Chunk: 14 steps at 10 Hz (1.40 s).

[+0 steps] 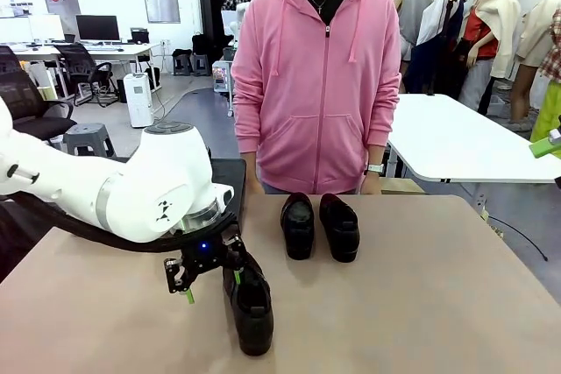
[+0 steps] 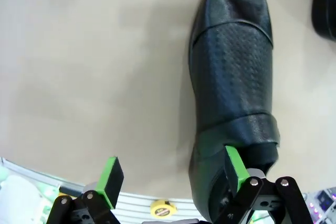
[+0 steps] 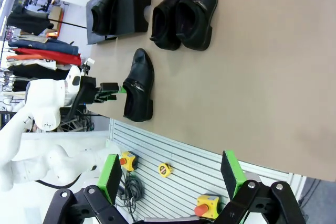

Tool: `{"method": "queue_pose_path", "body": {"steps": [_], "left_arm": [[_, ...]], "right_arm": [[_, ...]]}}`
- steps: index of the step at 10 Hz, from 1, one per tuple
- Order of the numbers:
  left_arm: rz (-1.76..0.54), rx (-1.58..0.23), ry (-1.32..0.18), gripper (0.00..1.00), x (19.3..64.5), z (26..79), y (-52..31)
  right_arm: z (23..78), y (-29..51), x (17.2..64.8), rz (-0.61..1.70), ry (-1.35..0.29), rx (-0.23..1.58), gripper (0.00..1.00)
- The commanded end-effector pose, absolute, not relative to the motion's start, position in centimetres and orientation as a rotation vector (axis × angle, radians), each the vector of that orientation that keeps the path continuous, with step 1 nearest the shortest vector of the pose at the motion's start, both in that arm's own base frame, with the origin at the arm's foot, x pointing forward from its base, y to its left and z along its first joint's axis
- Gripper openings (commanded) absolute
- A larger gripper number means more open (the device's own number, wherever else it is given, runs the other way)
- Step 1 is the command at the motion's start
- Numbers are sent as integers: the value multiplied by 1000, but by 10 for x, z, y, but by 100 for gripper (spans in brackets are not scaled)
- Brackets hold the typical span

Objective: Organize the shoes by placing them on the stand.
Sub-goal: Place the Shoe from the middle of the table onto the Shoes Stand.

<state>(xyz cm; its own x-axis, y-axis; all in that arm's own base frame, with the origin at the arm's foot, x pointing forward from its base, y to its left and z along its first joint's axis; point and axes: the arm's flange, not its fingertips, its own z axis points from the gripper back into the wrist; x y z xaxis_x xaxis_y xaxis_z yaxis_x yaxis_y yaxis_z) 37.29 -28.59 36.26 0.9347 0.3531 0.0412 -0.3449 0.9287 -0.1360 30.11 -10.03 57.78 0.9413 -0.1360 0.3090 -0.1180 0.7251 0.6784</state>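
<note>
My left claw (image 1: 212, 285) is open, one pad at the opening of the near shoe (image 1: 252, 308), which lies lengthwise near-to-far on the surface; the stand (image 3: 134, 9) is far left

grey floor (image 1: 188, 102), white desk (image 1: 88, 48) with monitor (image 1: 97, 27), black office chair (image 1: 26, 102), white table (image 1: 456, 137) at right
</note>
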Motion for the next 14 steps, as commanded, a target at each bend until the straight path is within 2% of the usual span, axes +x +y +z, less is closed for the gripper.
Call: {"method": "queue_pose_path", "body": {"steps": [1, 4, 8, 9, 10, 11, 14], "left_arm": [[258, -145, -18, 100, 358, 374, -282], [191, -145, -37, 100, 347, 380, -289], [219, -131, -46, 100, 372, 357, -296], [231, -128, -79, 63, 377, 354, -296], [215, -129, -81, 3, 378, 351, -298], [221, -122, -91, 0, 379, 350, -299], [208, -116, -83, 0, 382, 345, -300]], "right_arm": [[577, -100, 300, -8, -357, 777, 100], [577, -100, 300, -8, -357, 777, 100], [577, -100, 300, -8, -357, 777, 100], [577, -100, 300, -8, -357, 777, 100], [577, -100, 300, -8, -357, 777, 100], [577, -100, 300, -8, -357, 777, 100], [577, -100, 300, -8, -357, 777, 100]]}}
